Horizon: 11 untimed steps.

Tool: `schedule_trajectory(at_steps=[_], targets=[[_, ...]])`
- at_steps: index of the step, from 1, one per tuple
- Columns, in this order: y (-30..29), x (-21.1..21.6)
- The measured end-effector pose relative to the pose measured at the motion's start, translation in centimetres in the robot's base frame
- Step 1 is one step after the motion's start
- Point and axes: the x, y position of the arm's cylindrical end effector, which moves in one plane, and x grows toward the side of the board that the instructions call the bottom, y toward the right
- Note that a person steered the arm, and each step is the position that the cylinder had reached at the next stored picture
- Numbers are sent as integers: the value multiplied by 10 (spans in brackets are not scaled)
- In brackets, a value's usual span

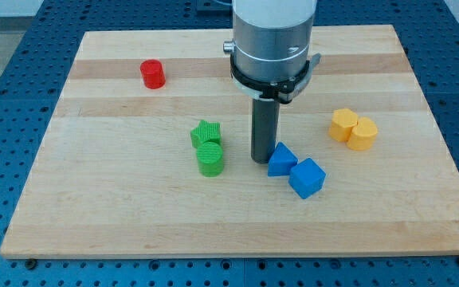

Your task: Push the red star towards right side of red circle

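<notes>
The red circle (pixel 153 74) is a short red cylinder near the view's top left of the wooden board (pixel 134 215). No red star shows in this view; the arm's body covers part of the board's top middle. My tip (pixel 261 162) rests on the board at the middle, touching or nearly touching the left side of a blue triangle (pixel 280 159), and to the right of the green blocks. It is far to the lower right of the red circle.
A blue cube (pixel 307 178) sits against the blue triangle's lower right. A green star (pixel 206 133) and a green circle (pixel 210 159) touch each other left of my tip. Two yellow blocks (pixel 343 125) (pixel 363 134) sit together at the right.
</notes>
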Motion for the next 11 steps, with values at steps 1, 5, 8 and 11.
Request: schedule_trajectory(at_steps=[1,5,8,11], targets=[[0,-14],[34,-85],[35,-123],[27,-152]])
